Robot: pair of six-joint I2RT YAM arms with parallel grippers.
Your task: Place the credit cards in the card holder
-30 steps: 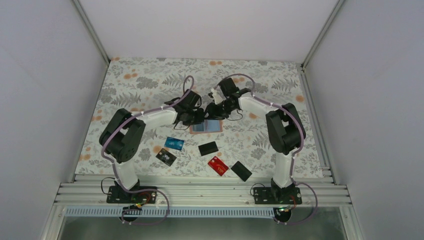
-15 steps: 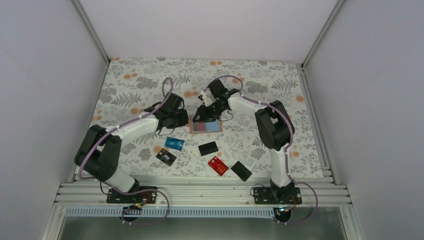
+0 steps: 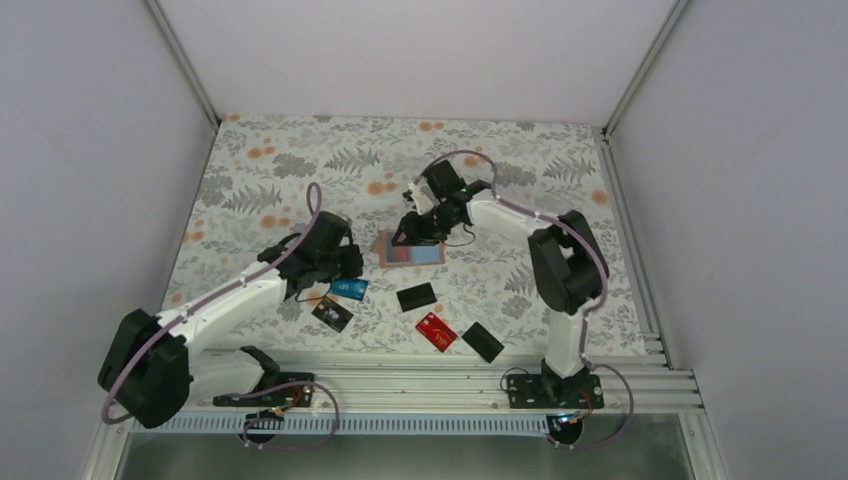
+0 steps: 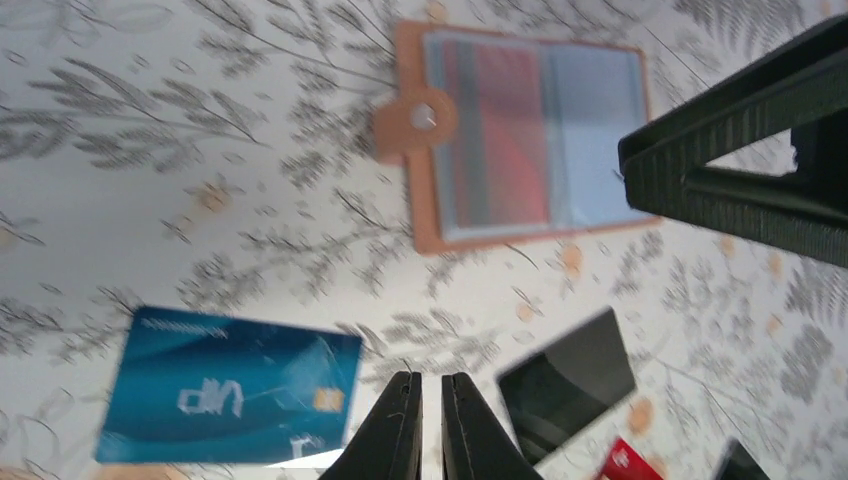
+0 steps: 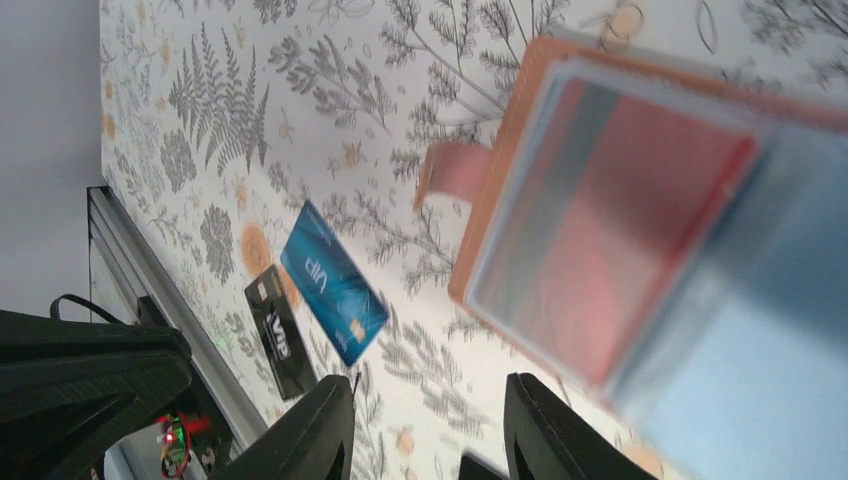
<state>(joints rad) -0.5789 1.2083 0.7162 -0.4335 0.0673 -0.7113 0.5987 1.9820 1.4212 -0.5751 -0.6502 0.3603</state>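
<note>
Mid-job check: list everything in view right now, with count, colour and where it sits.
card holder: one, tan-brown, lying open mid-table; red and blue show in its clear slots.
blue card: one, blue, loose, near-left of the holder.
printed black card: one, black with pale marks, just nearer than the blue card.
plain black cards: two, black, one in front of the holder, the other by the near edge.
red card: one, red, between the two plain black cards.
tablecloth: one, white with grey ferns and orange flowers, covering the table.
left gripper: one, black, by the blue card; jaws almost together, empty.
right gripper: one, black, by the holder; jaws apart, empty.
</note>
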